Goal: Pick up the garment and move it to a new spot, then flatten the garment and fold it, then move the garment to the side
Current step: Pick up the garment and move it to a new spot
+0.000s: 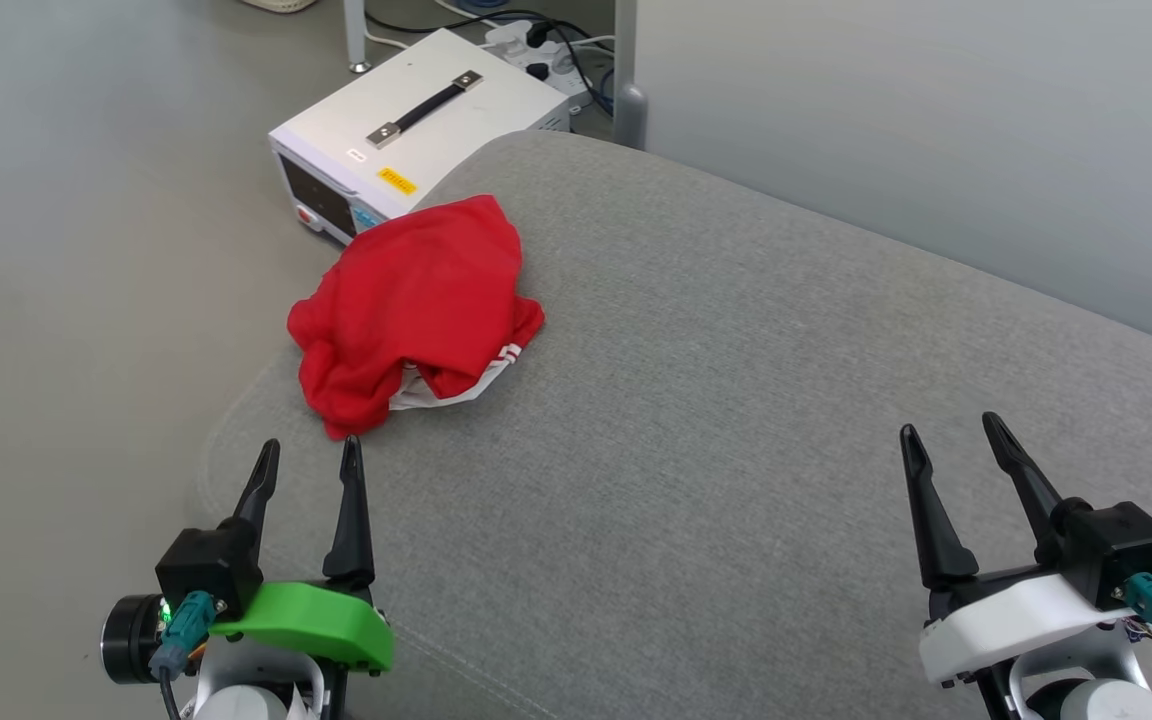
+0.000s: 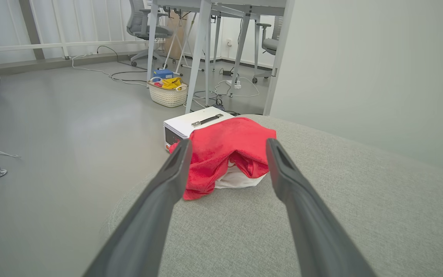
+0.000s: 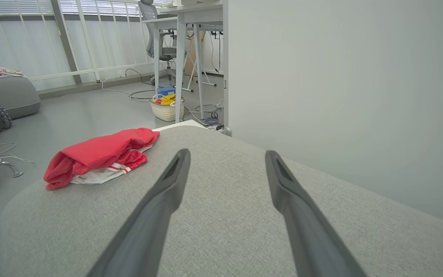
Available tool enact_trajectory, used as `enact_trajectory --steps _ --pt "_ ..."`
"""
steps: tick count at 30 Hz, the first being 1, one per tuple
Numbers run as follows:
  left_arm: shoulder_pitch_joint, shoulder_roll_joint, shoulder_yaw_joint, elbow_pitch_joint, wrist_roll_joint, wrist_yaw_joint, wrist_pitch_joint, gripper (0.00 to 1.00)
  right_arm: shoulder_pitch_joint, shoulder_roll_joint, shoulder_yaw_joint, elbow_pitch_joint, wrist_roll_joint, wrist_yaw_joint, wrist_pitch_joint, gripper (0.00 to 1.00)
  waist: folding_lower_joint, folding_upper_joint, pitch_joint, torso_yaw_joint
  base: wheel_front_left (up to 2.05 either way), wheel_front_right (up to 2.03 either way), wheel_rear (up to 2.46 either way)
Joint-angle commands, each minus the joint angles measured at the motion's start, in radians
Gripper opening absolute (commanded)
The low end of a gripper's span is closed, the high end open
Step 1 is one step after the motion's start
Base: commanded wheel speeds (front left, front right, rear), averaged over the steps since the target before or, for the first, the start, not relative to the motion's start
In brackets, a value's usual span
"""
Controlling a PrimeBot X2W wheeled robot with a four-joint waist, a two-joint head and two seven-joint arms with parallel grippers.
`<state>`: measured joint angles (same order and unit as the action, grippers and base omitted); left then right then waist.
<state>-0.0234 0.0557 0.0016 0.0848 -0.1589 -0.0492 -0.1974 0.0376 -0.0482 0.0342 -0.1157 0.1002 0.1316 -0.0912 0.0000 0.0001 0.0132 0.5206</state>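
At the far left end of the grey cushion (image 1: 736,420), the garment (image 1: 416,300) lies in a bunched-up red heap. A bit of white cloth and striped trim peeks out underneath. The left jaws are wide open and hold nothing. They point at the garment from close by, not touching it. The right jaws are wide open and empty too, well apart from the garment. A white box (image 1: 416,120) sits on the floor just behind the heap.

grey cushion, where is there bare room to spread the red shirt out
Bare: the wide middle of the cushion, between the garment and the right gripper. Crowded: the left end, where the garment lies bunched ahead of the left gripper.
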Motion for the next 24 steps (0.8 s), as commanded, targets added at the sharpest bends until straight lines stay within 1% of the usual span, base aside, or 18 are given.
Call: enact_trajectory --steps 1,12,16,19,22,24 --pt "-0.022 -0.004 -0.001 0.004 -0.006 -0.008 -0.012 1.00 0.006 -0.002 -0.001 -0.009 0.006 -0.001 -0.007 1.00 0.0000 -0.0001 0.003 0.020 0.00 0.00 0.00" --pt "-0.036 -0.005 -0.003 0.012 -0.029 -0.009 -0.034 1.00 0.004 -0.002 0.003 -0.026 0.007 -0.001 -0.004 1.00 0.0000 -0.0001 0.026 0.077 0.00 0.00 0.00" --pt "-0.046 -0.005 -0.005 0.021 -0.045 -0.003 -0.042 1.00 -0.002 -0.002 0.003 -0.038 0.002 -0.001 -0.002 1.00 0.0000 -0.0001 0.040 0.095 0.00 0.00 0.00" --pt "-0.076 -0.005 -0.003 0.053 -0.065 0.008 -0.051 1.00 -0.010 -0.002 0.006 -0.055 -0.006 -0.001 0.008 1.00 0.0000 -0.0001 0.063 0.107 0.00 0.00 0.00" --pt "-0.119 -0.005 -0.004 0.106 -0.082 -0.002 -0.057 1.00 -0.026 -0.002 0.012 -0.071 -0.017 -0.001 0.021 1.00 0.0000 -0.0001 0.094 0.105 0.00 0.00 0.00" --pt "-0.165 -0.005 0.002 0.159 -0.097 -0.023 -0.062 1.00 -0.040 -0.002 0.015 -0.088 -0.031 -0.001 0.035 1.00 0.0000 -0.0001 0.124 0.099 0.00 0.00 0.00"
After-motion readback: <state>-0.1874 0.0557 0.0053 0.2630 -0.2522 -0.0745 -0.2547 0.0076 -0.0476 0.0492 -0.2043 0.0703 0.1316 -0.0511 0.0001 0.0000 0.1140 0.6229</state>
